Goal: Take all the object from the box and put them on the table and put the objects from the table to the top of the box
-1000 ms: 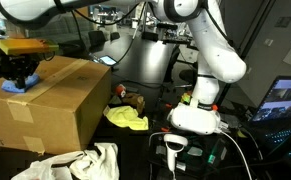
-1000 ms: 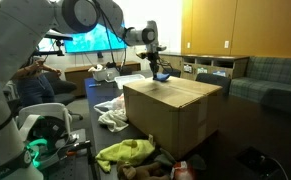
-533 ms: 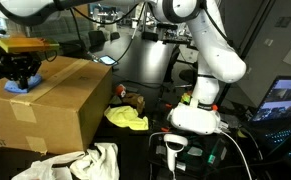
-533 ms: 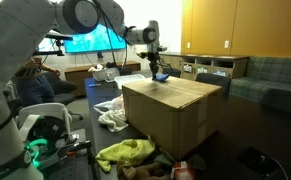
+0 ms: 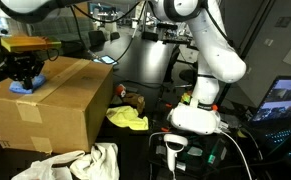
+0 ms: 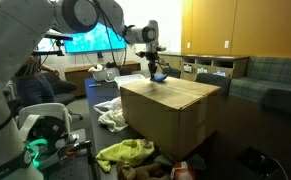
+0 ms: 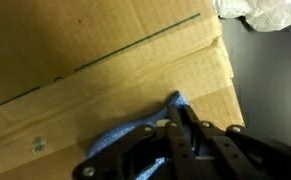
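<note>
Lab room, dark tabletop (image 5: 150, 136). Entry one: small blue item (image 7: 125, 136), lying on the closed lid of the box (image 5: 55, 102) near one corner. It is pinched by the hand (image 5: 23, 80), which is clenched on it with its tips low against the cardboard, probably because so thin a piece offers no other purchase. Entry two: yellow cloth (image 5: 127, 119) and brown toy (image 5: 135, 100), on the tabletop beside the box, apparently awaiting their turn on the lid. Entry three: white cloth (image 5: 85, 162), heaped at the box's foot.
</note>
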Motion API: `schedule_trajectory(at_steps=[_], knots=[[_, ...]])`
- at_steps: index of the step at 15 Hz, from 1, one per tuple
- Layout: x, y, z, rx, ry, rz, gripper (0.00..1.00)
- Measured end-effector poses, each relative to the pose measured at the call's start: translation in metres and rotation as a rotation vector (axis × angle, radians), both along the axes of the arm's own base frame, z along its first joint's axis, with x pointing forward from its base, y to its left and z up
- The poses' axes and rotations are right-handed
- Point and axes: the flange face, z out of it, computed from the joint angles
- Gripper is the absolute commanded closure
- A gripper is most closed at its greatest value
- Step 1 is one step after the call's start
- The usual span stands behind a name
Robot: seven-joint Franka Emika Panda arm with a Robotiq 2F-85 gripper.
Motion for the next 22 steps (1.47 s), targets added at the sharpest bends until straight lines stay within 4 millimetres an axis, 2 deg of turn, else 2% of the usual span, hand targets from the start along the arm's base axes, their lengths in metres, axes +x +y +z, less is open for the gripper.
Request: schedule_trajectory(at_steps=[8, 9, 15, 22], knots=[[-0.004, 0.003, -0.006, 0.0, 0.011, 0.007, 0.04], [-0.005, 0.003, -0.01, -0.002, 0.015, 0.007, 0.0], [-0.005, 0.002, -0.017, 0.0, 0.012, 0.005, 0.0], [0.003, -0.008, 0.002, 0.022, -0.033, -0.012, 0.0]])
